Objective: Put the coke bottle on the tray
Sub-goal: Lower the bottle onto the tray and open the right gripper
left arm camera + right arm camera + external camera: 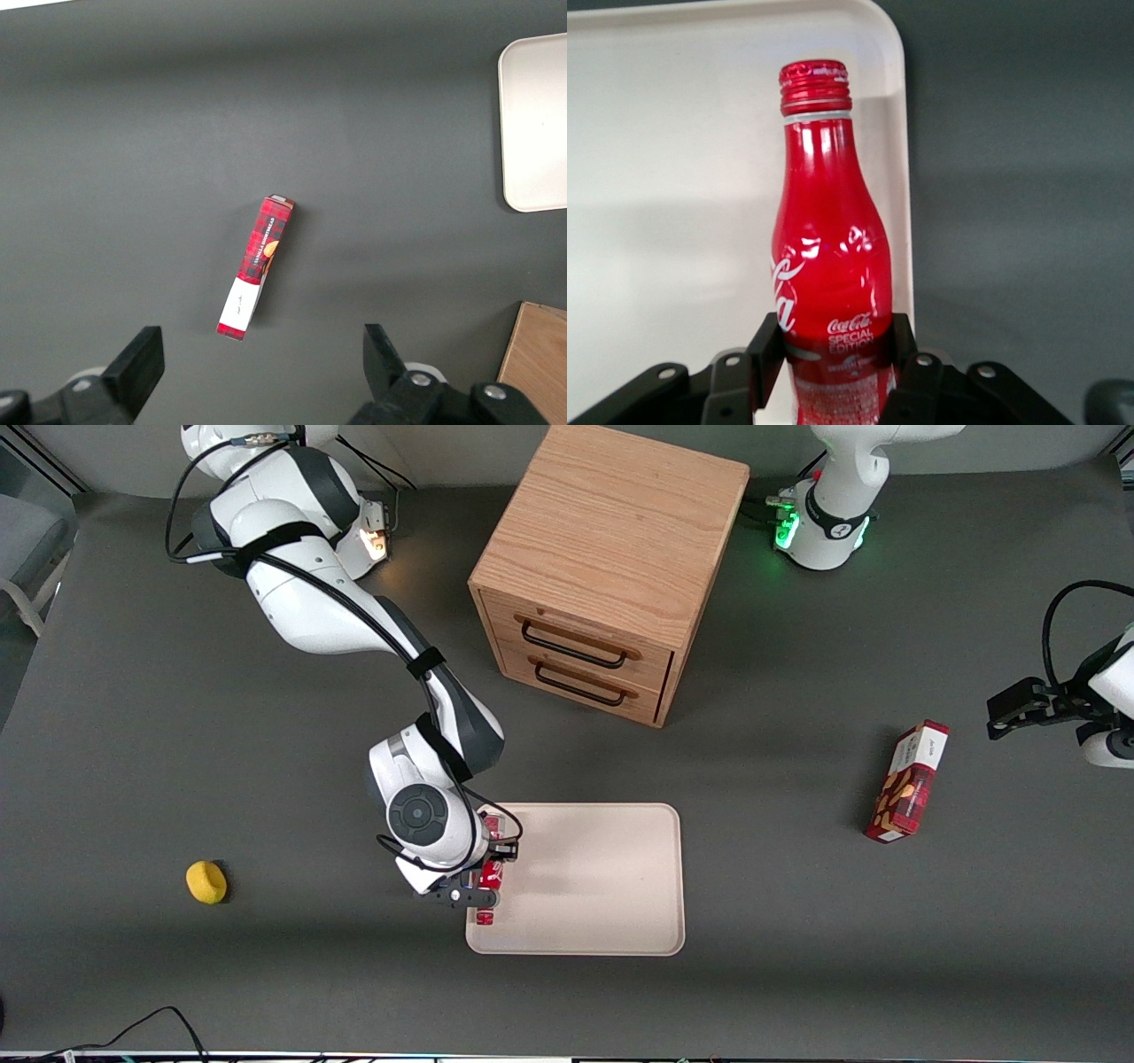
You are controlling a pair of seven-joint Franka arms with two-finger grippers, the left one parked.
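The coke bottle [824,257] is red with white lettering and a red cap. My right gripper [829,354] is shut on its lower body, a black finger pressed on each side. In the front view the gripper [483,890] holds the bottle [490,875] over the edge of the cream-beige tray [594,886] that lies toward the working arm's end, at the corner nearer the front camera. In the right wrist view the bottle lies over the tray's [673,177] rim by a rounded corner. Whether the bottle touches the tray I cannot tell.
A wooden two-drawer box [602,567] stands farther from the front camera than the tray. A red-and-white snack box [908,781] lies toward the parked arm's end and shows in the left wrist view [255,267]. A yellow object [205,881] lies toward the working arm's end.
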